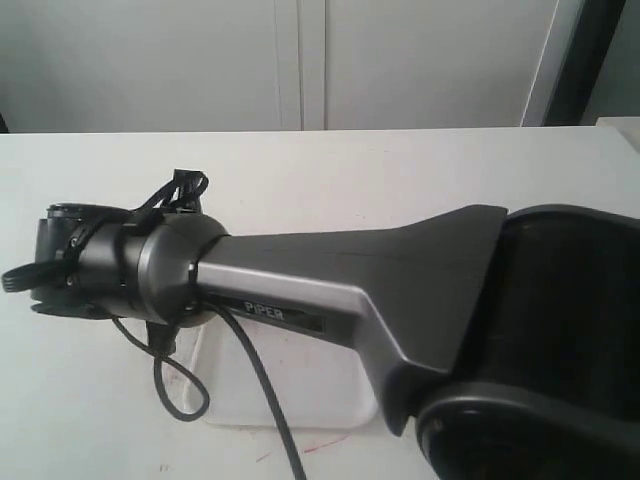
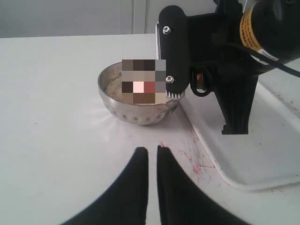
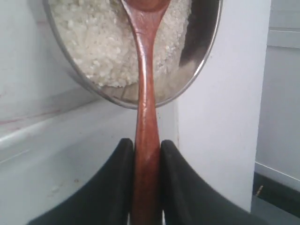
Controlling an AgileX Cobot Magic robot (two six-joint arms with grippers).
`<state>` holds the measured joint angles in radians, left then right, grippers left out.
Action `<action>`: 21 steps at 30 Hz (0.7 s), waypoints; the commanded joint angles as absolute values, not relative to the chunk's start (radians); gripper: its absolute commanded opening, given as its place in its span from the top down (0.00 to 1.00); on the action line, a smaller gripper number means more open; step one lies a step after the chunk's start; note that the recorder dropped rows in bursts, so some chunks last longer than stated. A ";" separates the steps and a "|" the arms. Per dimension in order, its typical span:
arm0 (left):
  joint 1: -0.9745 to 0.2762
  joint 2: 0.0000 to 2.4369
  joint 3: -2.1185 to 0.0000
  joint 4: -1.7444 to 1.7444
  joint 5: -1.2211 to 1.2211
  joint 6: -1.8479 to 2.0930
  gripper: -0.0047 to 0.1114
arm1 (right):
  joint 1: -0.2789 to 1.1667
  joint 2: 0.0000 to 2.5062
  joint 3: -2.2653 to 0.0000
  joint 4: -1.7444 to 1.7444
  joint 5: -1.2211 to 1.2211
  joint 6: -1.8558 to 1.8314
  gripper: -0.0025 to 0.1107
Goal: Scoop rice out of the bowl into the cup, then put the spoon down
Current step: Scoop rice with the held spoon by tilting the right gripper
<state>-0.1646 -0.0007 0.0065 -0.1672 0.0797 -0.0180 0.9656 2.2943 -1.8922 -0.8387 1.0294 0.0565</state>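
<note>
I am reading only one word across the three views: "PIPER", in pale capitals on a dark strip [image 1: 272, 314]. The strip is running along the lower edge of the grey arm link [image 1: 330, 265], just beside the black cable [image 1: 255, 385] hanging under that link. In the left wrist view I am seeing an orange band [image 2: 248, 27] on a dark motor housing, with print too small to read.

Bright, even, diffuse light fills all 3 views, nearly washing out the white table [image 1: 400, 160]. The close arm [image 1: 330, 270] looks soft. A pixelated block hides part of the bowl [image 2: 136, 115], which throws faint glints onto the table. The spoon [image 3: 144, 117] shows a soft sheen.
</note>
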 commanded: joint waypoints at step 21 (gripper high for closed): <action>-0.171 0.000 0.000 -0.177 0.076 -0.018 0.84 | 0.797 2.181 -1.951 -0.247 0.905 -0.121 0.98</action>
<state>-0.1646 -0.0007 0.0065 -0.1672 0.0797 -0.0180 0.8040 2.1942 -1.9547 -0.2634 0.9372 -0.1035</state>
